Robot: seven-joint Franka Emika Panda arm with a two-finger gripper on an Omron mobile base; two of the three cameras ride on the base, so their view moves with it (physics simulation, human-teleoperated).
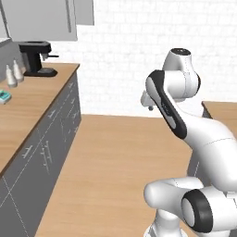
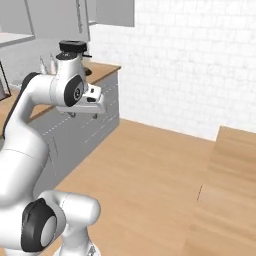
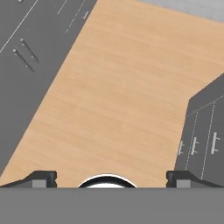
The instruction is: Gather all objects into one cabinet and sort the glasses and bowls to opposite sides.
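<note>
My gripper (image 3: 111, 177) is open and empty, its two dark fingertips (image 3: 43, 177) standing wide apart over bare wooden floor (image 3: 118, 96). In the base views the gripper (image 1: 149, 106) (image 2: 85, 115) hangs from the folded arm, pointing down in the aisle between the counters. The wall cabinet (image 1: 46, 18) (image 2: 65, 17) with grey door panels hangs at the upper left, above the left counter and well away from the hand. The glasses and bowls are out of view.
A black coffee machine (image 1: 36, 58) (image 2: 75, 50) and two small bottles (image 1: 14, 74) stand on the left wooden counter (image 1: 32, 106). A second counter (image 2: 230, 190) lies to the right. Grey base cabinets (image 3: 26, 57) (image 3: 203, 140) flank the floor; a white brick wall (image 1: 125, 55) closes the far end.
</note>
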